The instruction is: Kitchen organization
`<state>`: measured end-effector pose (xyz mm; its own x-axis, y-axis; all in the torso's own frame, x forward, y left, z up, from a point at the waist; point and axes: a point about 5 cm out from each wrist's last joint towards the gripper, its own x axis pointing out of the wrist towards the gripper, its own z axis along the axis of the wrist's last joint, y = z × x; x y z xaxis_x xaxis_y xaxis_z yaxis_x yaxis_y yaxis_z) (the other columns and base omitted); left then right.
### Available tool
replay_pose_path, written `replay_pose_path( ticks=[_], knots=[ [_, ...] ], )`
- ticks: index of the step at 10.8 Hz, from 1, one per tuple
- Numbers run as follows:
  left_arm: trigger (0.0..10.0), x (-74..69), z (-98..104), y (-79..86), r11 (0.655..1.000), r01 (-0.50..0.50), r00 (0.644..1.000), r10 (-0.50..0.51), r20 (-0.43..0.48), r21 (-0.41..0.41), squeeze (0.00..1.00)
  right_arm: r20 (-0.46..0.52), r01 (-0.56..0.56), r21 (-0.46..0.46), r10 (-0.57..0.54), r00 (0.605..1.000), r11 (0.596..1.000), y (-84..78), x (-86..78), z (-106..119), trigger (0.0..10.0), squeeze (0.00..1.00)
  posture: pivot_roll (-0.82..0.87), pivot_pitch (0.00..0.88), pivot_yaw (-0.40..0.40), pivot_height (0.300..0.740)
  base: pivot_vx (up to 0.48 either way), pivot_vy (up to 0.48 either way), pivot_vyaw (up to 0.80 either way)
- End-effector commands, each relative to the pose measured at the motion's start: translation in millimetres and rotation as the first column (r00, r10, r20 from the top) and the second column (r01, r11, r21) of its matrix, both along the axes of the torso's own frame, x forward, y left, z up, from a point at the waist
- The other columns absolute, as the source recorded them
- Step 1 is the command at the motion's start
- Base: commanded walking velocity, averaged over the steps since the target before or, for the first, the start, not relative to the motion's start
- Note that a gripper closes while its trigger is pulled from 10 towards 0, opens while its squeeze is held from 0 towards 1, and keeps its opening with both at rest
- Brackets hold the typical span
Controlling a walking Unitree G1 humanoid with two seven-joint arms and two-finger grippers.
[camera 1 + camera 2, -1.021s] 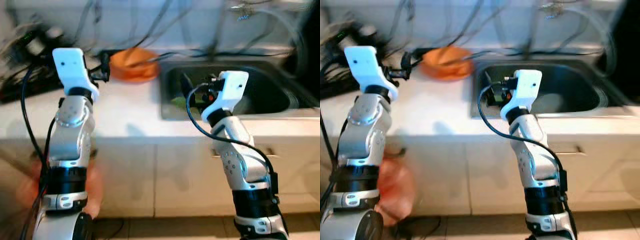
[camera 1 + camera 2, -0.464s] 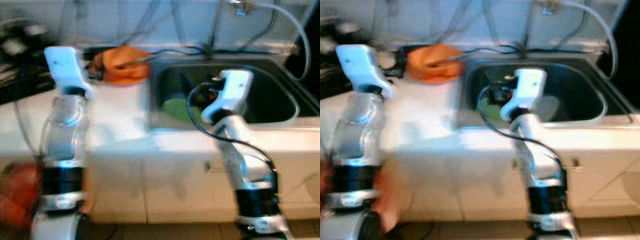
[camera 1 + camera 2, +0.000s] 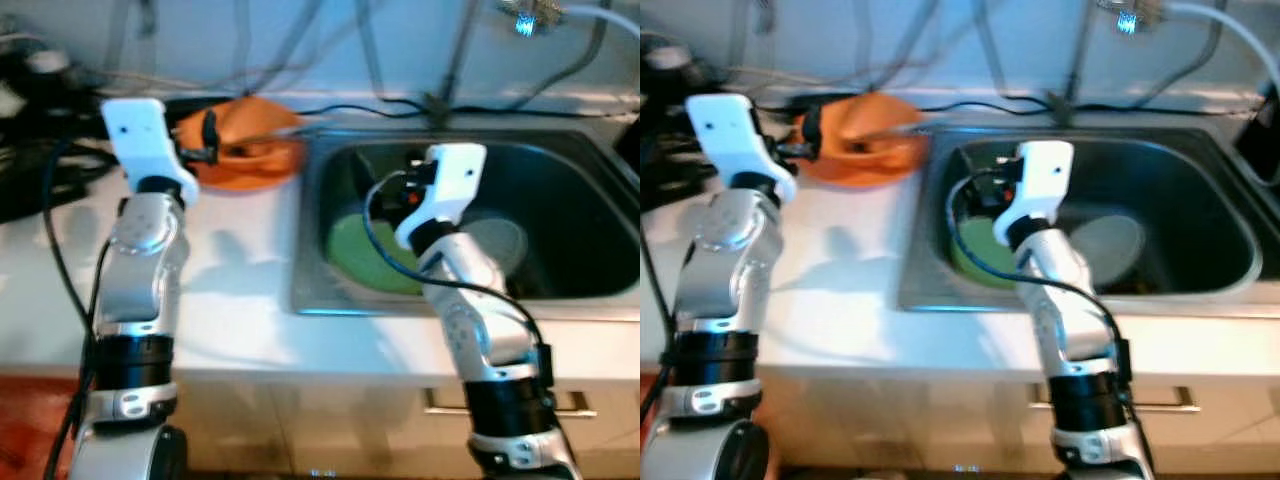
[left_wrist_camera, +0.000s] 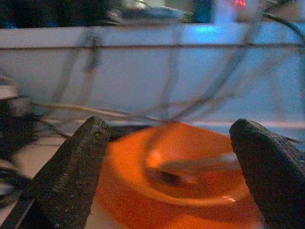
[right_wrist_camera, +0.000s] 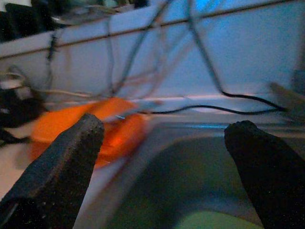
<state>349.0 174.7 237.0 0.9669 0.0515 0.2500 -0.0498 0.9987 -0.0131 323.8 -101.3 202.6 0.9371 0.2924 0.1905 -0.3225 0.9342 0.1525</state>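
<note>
An orange bowl with a utensil lying in it stands on the white counter, just left of the steel sink. In the sink lie a green plate and a pale grey plate. My left gripper is held up close in front of the orange bowl, fingers wide open and nothing between them. Over the sink's left half my right gripper hangs open and empty, pointing towards the back wall, with the bowl off to one side.
A faucet with a hose rises behind the sink. Several dark cables run along the back wall. Black gear crowds the counter's far left. Cabinet fronts with a handle lie below the counter edge.
The whole picture has shifted: my head has come nearer and looks more steeply down, so the sink's inside and both plates now show. Both arms keep the same raised pose.
</note>
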Motion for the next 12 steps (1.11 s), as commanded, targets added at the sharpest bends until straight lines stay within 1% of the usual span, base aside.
replay_pose_path(
  ticks=[1, 4, 8, 9, 11, 12],
  knots=[
    [10.0, -0.7, 3.4, 2.2, 1.000, -0.008, 1.000, 0.008, 0.007, -0.001, 0.00, -0.002, 0.012, 0.016, -0.012, 1.000, 1.000, -1.5, -1.0, 1.8, 10.0, 0.00, 0.13, 0.036, 0.035, 0.740, 0.000, 0.000, 0.00],
    [10.0, -0.5, 1.6, 2.2, 1.000, -0.009, 1.000, 0.009, -0.009, 0.000, 0.00, -0.006, 0.017, 0.041, -0.016, 1.000, 0.999, -4.8, -1.1, 2.1, 10.0, 0.00, 0.13, 0.042, 0.036, 0.740, 0.000, 0.000, 0.00],
    [10.0, 3.4, 0.0, -0.5, 1.000, 0.005, 0.999, -0.005, -0.038, 0.007, 0.00, -0.009, 0.032, 0.031, -0.031, 0.999, 0.999, -4.3, -0.8, -0.1, 10.0, 0.00, 0.13, 0.034, 0.046, 0.740, 0.000, 0.000, 0.00],
    [10.0, 7.4, -7.4, -1.2, 1.000, 0.006, 0.995, -0.005, -0.097, 0.013, 0.00, -0.004, 0.040, 0.032, -0.040, 0.999, 0.999, -4.6, -0.4, 0.2, 10.0, 0.00, 0.13, 0.034, 0.046, 0.740, 0.000, 0.000, 0.00],
    [10.0, 12.8, -19.5, 1.5, 1.000, 0.013, 0.982, -0.013, -0.186, 0.000, 0.00, 0.001, 0.051, 0.043, -0.051, 0.999, 0.998, -4.7, 0.0, 0.8, 10.0, 0.00, 0.13, 0.033, 0.050, 0.740, 0.000, 0.000, 0.00],
    [10.0, 15.1, -20.2, 4.3, 1.000, 0.009, 0.980, -0.011, -0.198, -0.009, 0.00, -0.007, 0.048, 0.041, -0.048, 0.999, 0.998, -4.0, -0.1, 0.8, 10.0, 0.00, 0.13, 0.035, 0.050, 0.740, 0.000, 0.000, 0.00]
  ],
)
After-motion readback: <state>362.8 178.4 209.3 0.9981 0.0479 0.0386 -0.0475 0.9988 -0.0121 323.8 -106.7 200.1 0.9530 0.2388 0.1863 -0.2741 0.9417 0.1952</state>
